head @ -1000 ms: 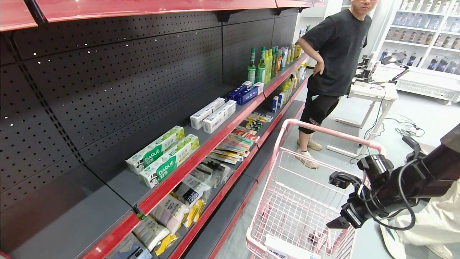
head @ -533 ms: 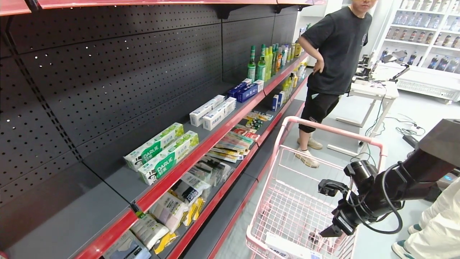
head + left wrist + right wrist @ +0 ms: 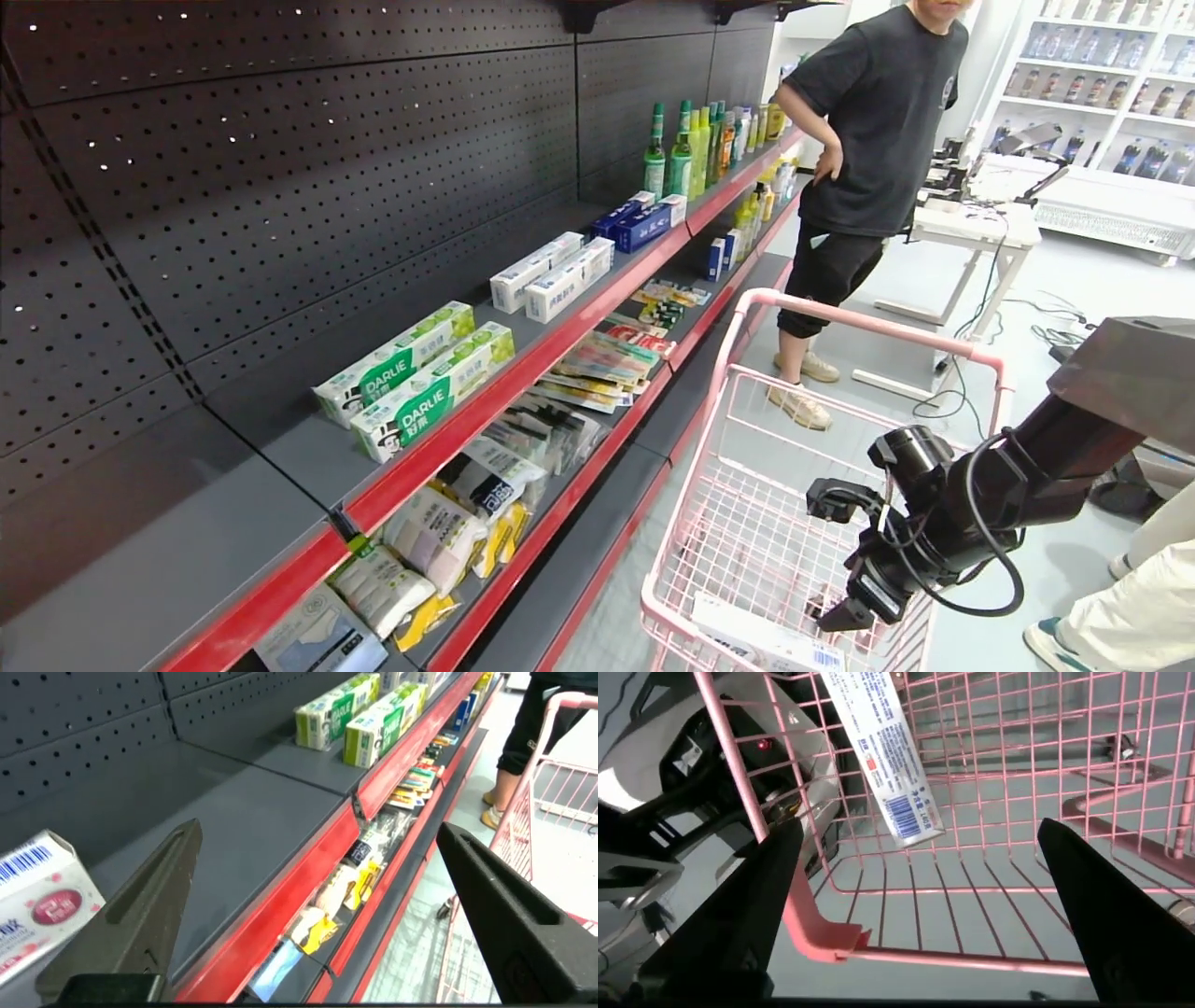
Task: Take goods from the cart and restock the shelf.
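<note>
Your right gripper [image 3: 917, 829]: jaws apart above white box [image 3: 878, 756] in cart [image 3: 822, 938] | your left gripper [image 3: 318, 829]: jaws apart over shelf [image 3: 234, 831]

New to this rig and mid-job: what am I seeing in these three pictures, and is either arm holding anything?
It is a two-armed robot. The wide picture comes from its head camera: the shelf with green toothpaste boxes to the left, the pink cart ahead. The other two come from wrist cameras; the dark wedges are fingers. The left gripper hangs open over bare grey shelf, near a small white box. The right gripper is open above a long white carton lying in the cart. Nothing is held.
</note>
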Controlling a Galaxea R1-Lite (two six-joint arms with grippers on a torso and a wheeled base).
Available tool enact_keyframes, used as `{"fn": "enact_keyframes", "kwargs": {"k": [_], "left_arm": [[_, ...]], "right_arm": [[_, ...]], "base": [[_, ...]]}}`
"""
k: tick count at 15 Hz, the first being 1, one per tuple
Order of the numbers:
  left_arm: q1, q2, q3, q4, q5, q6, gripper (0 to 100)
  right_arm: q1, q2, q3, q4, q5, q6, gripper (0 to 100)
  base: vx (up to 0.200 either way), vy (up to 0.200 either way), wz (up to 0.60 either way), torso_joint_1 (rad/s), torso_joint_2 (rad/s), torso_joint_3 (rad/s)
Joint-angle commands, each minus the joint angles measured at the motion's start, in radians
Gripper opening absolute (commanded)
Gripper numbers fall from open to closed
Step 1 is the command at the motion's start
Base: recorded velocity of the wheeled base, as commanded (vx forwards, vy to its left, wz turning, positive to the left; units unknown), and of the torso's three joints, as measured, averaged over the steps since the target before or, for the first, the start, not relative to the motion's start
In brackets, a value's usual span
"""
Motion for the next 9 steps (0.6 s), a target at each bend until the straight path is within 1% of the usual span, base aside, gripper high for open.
{"fn": "enact_keyframes", "kwargs": {"k": [1,5,9], "left_arm": [[0.001,0.000,0.000,-0.001,0.001,-0.001,100],[0.001,0.000,0.000,-0.001,0.001,-0.001,100],[0.001,0.000,0.000,-0.001,0.001,-0.001,100]], "right_arm": [[0.009,0.021,-0.013,0.000,0.000,-0.001,100],[0.006,0.031,-0.027,0.000,-0.003,-0.037,100],[0.009,0.028,-0.027,0.000,-0.003,-0.042,100]], "base": [[0.000,0.000,0.00,-0.144,0.33,0.183],[0.000,0.000,0.00,-0.149,0.34,0.192],[0.000,0.000,0.00,-0.148,0.35,0.201]]}}
